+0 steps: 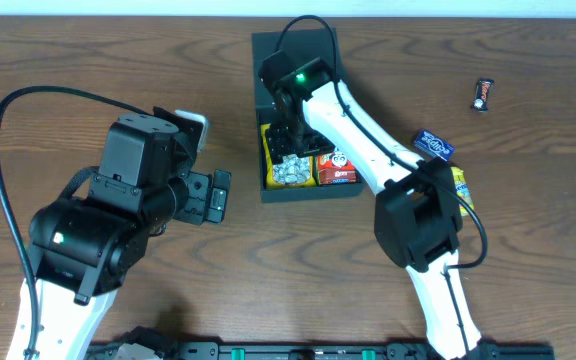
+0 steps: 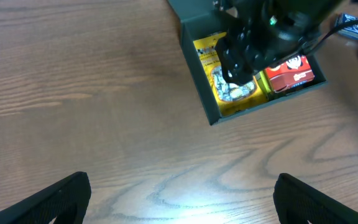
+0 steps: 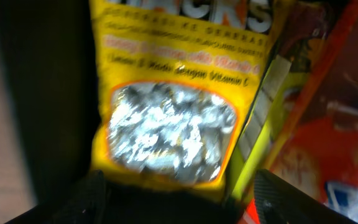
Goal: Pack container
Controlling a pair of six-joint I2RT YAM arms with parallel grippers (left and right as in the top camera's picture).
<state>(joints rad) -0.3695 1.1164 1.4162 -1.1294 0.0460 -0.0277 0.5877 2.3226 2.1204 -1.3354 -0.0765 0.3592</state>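
Right gripper (image 1: 289,148) is reaching down into the container (image 1: 308,193), its fingers (image 3: 89,199) standing spread on either side of the near edge of a yellow sweets packet (image 3: 166,137); whether they are touching it cannot be told. That matte black box is sitting on the wooden table (image 1: 88,60) a little beyond the middle, its flap lid (image 1: 268,60) lying open on the far side. Inside, the yellow packet, with a window showing silver-wrapped sweets, is lying against the left wall, and a red packet (image 1: 340,170) is lying just beside it on the right. Outside the box, a blue packet (image 1: 433,145) is resting on the table to the right, close to the right arm, a yellow packet (image 1: 461,185) is peeking out beside that arm's elbow, and a small dark wrapped bar (image 1: 482,94) is lying farther right, well apart. Left gripper (image 1: 220,195) is hovering over bare wood to the left of the box, its jaws spread wide and holding nothing.
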